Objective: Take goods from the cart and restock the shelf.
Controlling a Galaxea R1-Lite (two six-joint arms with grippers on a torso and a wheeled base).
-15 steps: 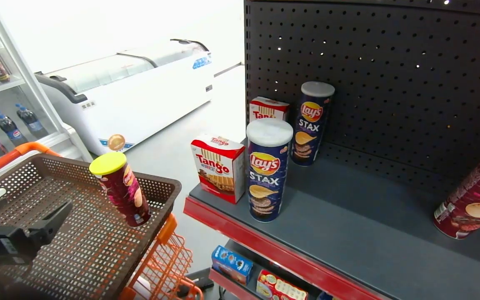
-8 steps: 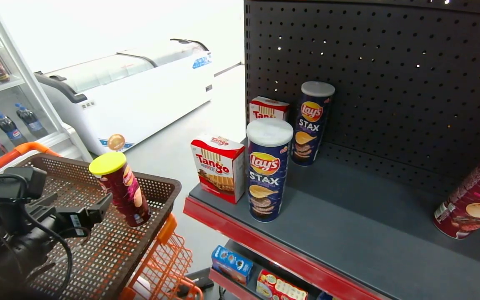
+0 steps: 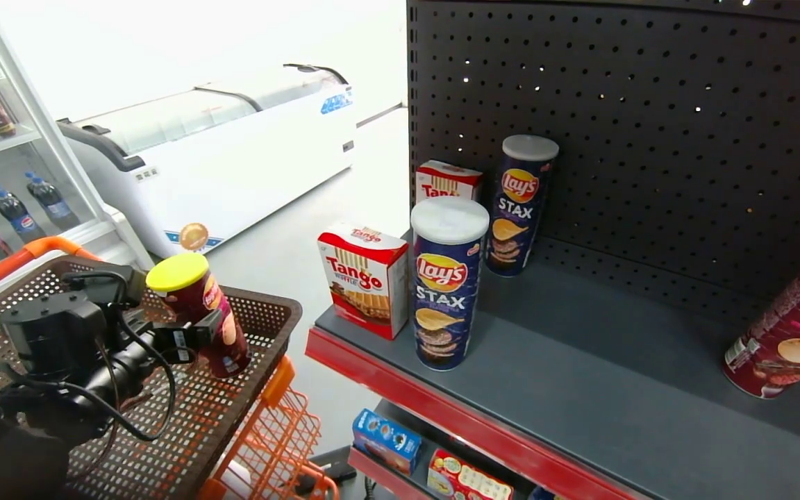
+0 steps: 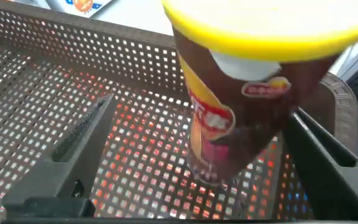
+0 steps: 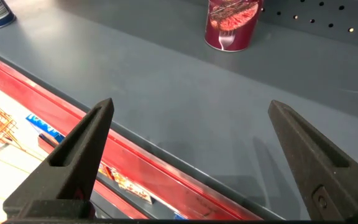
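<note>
A maroon chip can (image 3: 235,353) with a yellow lid stands tilted in the brown cart basket (image 3: 164,417). My left gripper (image 3: 195,328) is open at the can's mid-height. In the left wrist view the can (image 4: 241,118) sits between the two spread fingers of the left gripper (image 4: 197,115), with a gap on the left side only. My right gripper (image 5: 191,111) hangs open over the grey shelf board (image 5: 197,81), holding nothing. A second maroon can (image 5: 232,22) stands beyond it, seen also at the shelf's right end (image 3: 796,326).
On the shelf (image 3: 580,375) stand two blue chip cans (image 3: 448,278) (image 3: 521,201) and two red wafer boxes (image 3: 365,278) (image 3: 445,182) at the left end. A pegboard back wall (image 3: 650,139) rises behind. The shelf's middle is bare. A lower shelf holds boxes (image 3: 386,439).
My left arm has come forward across the basket to the maroon can, and its open fingers now flank the can. The can and the shelf goods have not moved.
</note>
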